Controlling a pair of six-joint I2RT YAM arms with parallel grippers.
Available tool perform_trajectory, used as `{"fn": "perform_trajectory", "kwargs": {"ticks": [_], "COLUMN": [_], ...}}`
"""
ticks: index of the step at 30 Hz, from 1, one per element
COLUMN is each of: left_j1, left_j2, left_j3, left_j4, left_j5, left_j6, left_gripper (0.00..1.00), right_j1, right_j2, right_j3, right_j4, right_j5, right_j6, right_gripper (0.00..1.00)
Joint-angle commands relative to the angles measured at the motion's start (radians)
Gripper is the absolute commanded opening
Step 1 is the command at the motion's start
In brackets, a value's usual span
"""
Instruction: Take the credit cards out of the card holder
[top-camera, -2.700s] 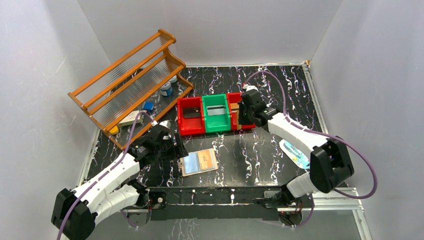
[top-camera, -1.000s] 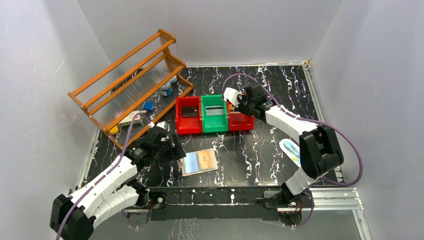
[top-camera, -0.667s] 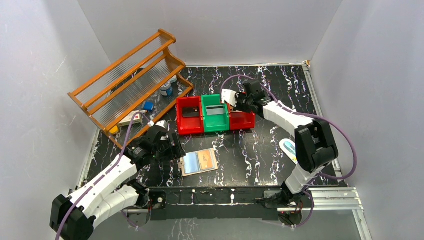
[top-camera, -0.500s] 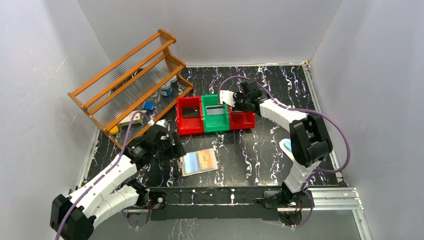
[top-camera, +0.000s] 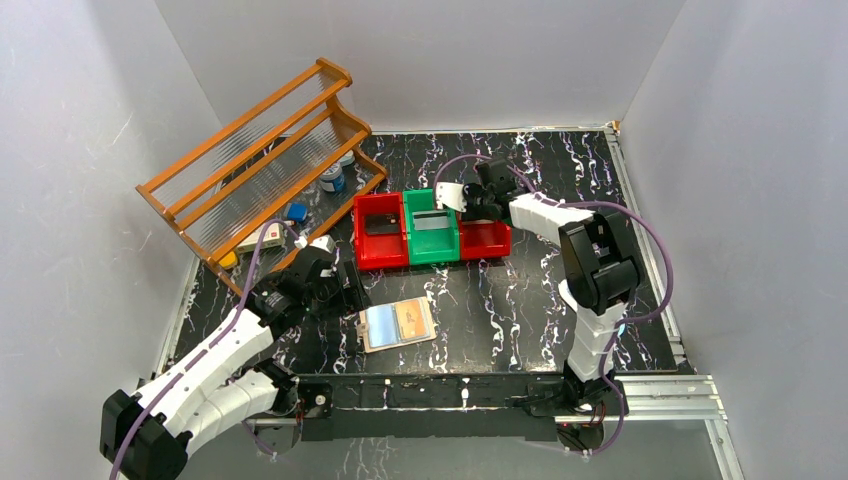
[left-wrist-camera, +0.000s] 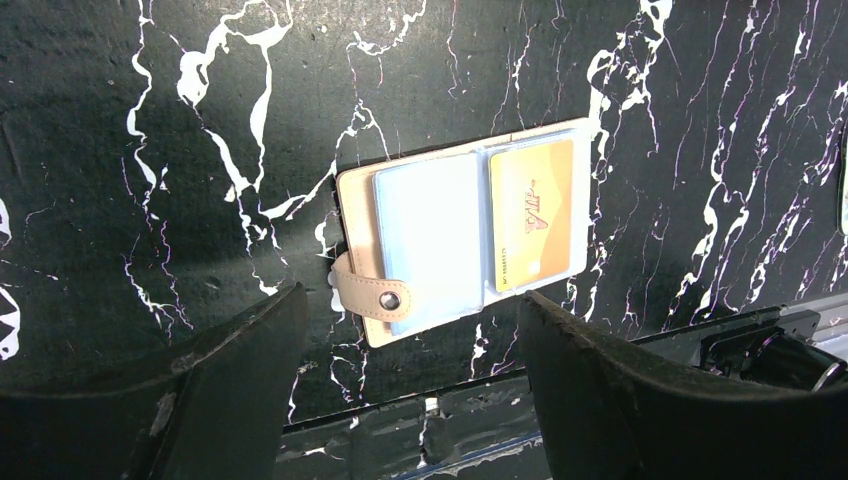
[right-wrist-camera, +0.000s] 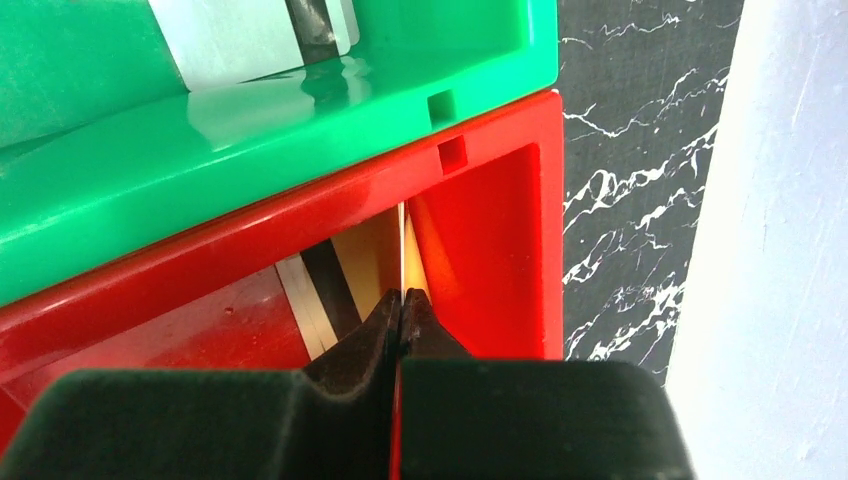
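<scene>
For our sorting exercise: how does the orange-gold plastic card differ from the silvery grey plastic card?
The orange-gold plastic card sits in the tan leather-like card holder; the silvery grey plastic card is in the green plastic bin. The first is orange-gold, the second grey. Both are thin rectangles.

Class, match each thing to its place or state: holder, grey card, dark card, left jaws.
Things:
1 holder
2 grey card
3 dark card
4 left jaws

Places or states:
A in the green bin
B apart, holding nothing
C on the table
D in the left red bin

Pairs: 1-C, 2-A, 3-D, 4-B
</scene>
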Motion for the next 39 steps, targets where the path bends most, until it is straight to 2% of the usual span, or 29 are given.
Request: {"fn": "perform_trajectory", "kwargs": {"ticks": [1, 5, 9, 15, 21, 23, 25, 27, 29, 31, 32, 37, 39], "left_j1": [-0.005, -0.004, -0.005, -0.005, -0.005, -0.005, -0.004, -0.004, -0.005, -0.005, -0.004, -0.004, -0.004], "left_j2": [-0.019, -0.013, -0.012, -0.013, 0.002, -0.001, -0.010, -0.013, -0.010, 0.000, 0.006, 0.038, 0.051], "left_j3": [0.010, 0.015, 0.009, -0.006, -0.006, -0.008, -0.013, -0.020, -0.024, -0.025, -0.024, -0.020, -0.020], "left_j4": [-0.018, -0.014, -0.017, 0.001, 0.006, 0.012, 0.028, 0.049, 0.069, 0.084, 0.091, 0.135, 0.159], "left_j5": [-0.018, -0.019, -0.018, 0.001, 0.001, 0.004, 0.017, 0.039, 0.062, 0.079, 0.088, 0.145, 0.170], "left_j6": [0.007, 0.009, 0.012, 0.004, 0.014, 0.009, 0.001, -0.005, -0.004, 0.000, 0.002, -0.001, -0.007], "left_gripper": [0.76, 0.77, 0.77, 0.77, 0.79, 0.81, 0.82, 0.82, 0.83, 0.83, 0.83, 0.83, 0.83], "right_j1": [-0.005, -0.005, -0.005, -0.006, -0.005, -0.005, -0.005, -0.005, -0.005, -0.006, -0.005, -0.005, 0.008], "right_j2": [0.013, 0.038, 0.042, -0.042, -0.123, -0.169, -0.234, -0.302, -0.377, -0.440, -0.466, -0.484, -0.459], "right_j3": [0.053, 0.070, 0.080, 0.012, 0.002, -0.007, -0.023, -0.043, -0.087, -0.155, -0.190, -0.292, -0.340], "right_j4": [0.042, 0.011, -0.076, -0.061, -0.062, -0.037, 0.011, 0.059, 0.111, 0.155, 0.168, 0.146, 0.168], "right_j5": [-0.018, -0.028, -0.024, -0.072, -0.041, -0.036, -0.023, -0.028, -0.053, -0.111, -0.154, -0.400, -0.534], "right_j6": [-0.040, -0.040, -0.014, 0.053, 0.111, 0.151, 0.261, 0.441, 0.672, 0.930, 1.051, 1.655, 1.815], "right_gripper": [0.04, 0.17, 0.19, 0.42, 0.44, 0.53, 0.58, 0.60, 0.63, 0.75, 0.77, 0.72, 0.70]}}
